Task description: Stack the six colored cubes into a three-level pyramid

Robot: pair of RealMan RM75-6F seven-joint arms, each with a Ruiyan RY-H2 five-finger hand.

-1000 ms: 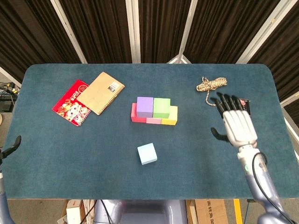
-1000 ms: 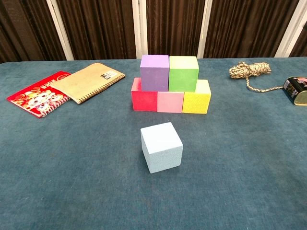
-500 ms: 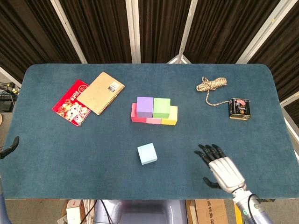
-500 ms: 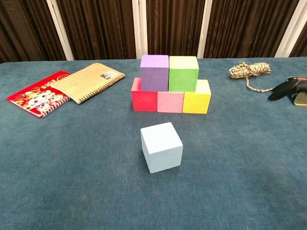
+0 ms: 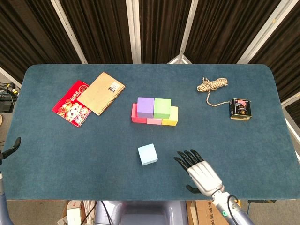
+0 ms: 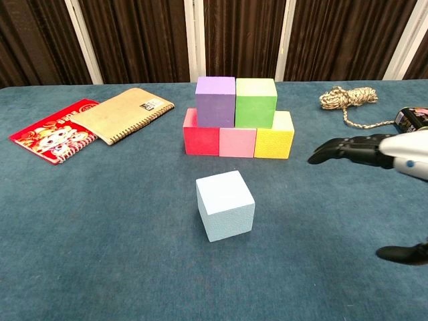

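Note:
A light blue cube (image 5: 147,154) (image 6: 225,204) sits alone on the table, in front of the stack. The stack has a red cube (image 6: 200,138), a pink cube (image 6: 237,142) and a yellow cube (image 6: 274,141) in a row, with a purple cube (image 6: 215,101) and a green cube (image 6: 256,101) on top. My right hand (image 5: 199,171) (image 6: 374,152) hovers to the right of the light blue cube, fingers spread and holding nothing. Only a dark tip of my left hand (image 5: 14,144) shows at the left edge of the head view.
A red booklet (image 5: 71,103) and a tan spiral notebook (image 5: 104,92) lie at the left. A coil of rope (image 5: 212,85) and a small dark tin (image 5: 239,108) lie at the right. The blue table's near edge (image 5: 150,198) runs just behind my right hand.
My right hand has moved from beside the tin toward the table's near edge, then leftward toward the light blue cube. The cubes have not moved.

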